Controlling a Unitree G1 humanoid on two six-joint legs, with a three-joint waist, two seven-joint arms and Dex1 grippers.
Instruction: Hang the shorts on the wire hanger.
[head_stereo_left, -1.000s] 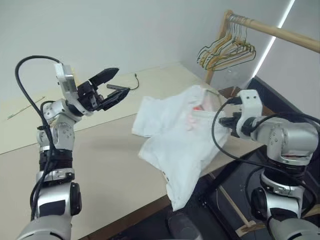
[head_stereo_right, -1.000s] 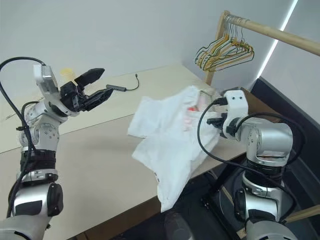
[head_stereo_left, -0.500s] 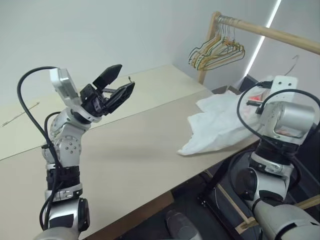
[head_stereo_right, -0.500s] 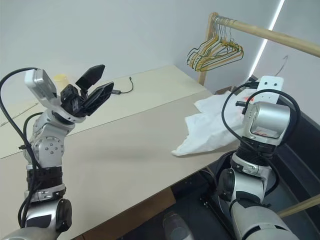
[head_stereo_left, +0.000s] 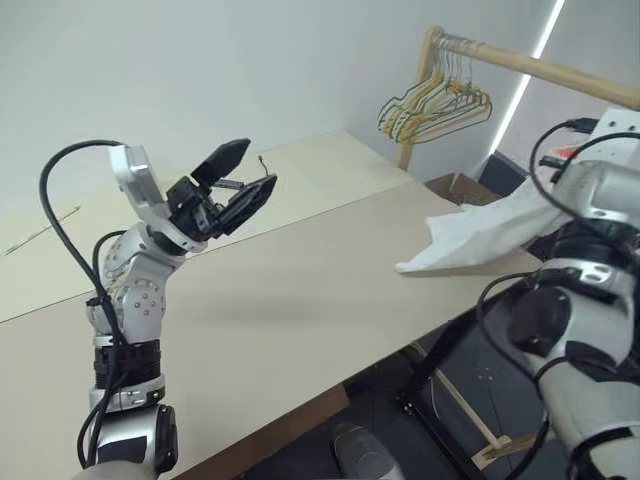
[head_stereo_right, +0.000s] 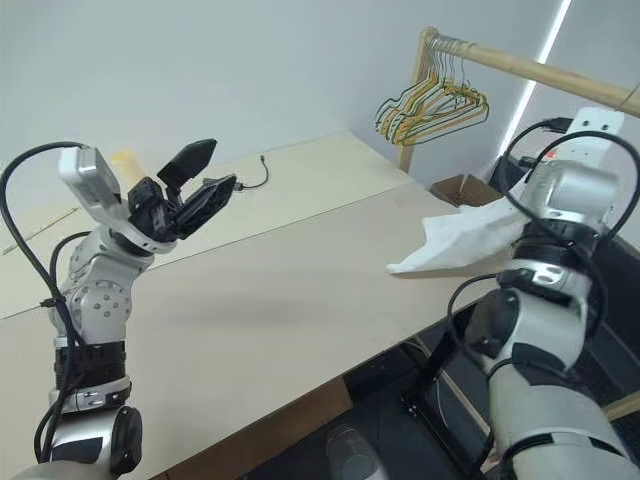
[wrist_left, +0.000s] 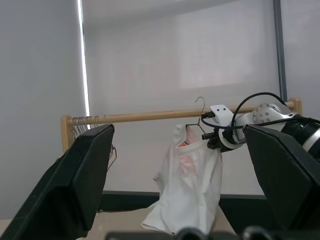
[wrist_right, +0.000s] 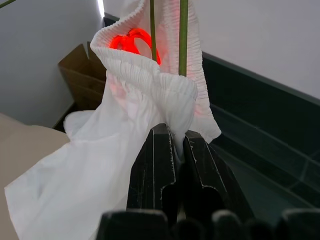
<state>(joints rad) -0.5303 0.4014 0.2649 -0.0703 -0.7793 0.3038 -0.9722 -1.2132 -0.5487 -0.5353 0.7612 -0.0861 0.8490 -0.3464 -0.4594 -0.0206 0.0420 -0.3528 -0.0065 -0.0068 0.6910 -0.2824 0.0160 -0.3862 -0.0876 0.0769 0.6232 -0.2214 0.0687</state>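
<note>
The right end effector pinches the gathered waistband of the thin white fabric shorts, threaded by the thin olive-grey wire hanger, while the left end effector gapes wide above the beige tabletop.

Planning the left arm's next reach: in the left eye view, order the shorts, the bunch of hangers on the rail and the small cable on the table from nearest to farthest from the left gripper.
1. Cable: on the table just behind the left gripper.
2. Shorts: at the table's right edge.
3. Bunch of hangers: up on the wooden rail, far right; close to the shorts in rank.

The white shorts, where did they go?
In the head view the shorts hang off the table's right edge, pinched at the waistband by the right gripper, with the wire hanger poking up out of them.
</note>
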